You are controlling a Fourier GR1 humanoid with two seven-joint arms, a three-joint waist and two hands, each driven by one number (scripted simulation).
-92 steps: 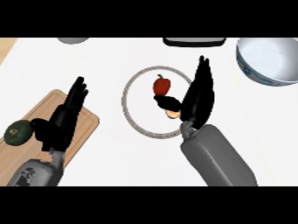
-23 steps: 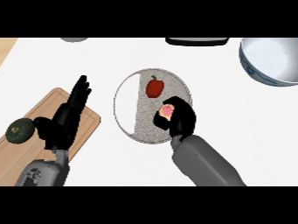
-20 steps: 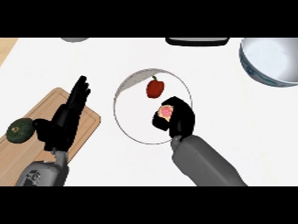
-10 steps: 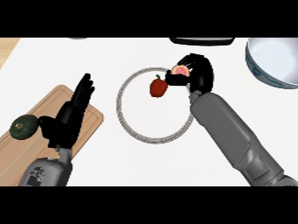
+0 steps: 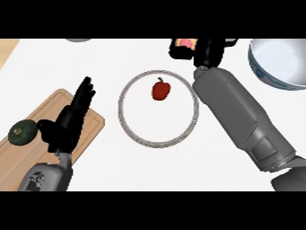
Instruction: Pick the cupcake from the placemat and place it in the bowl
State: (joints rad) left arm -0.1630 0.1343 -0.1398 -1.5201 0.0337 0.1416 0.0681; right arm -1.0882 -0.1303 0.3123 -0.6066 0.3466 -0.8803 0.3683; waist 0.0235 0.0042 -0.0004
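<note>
While my right robot hand is curled around the cupcake, up near the table's far edge and off the round placemat, I should swing right toward the bowl, get over its rim, then lower before letting go. Cupcake looks roughly upright, pink top facing up; can't tell its long axis, fingers hide most of it. Left robot hand rests open over the cutting board. Red pepper sits on placemat.
</note>
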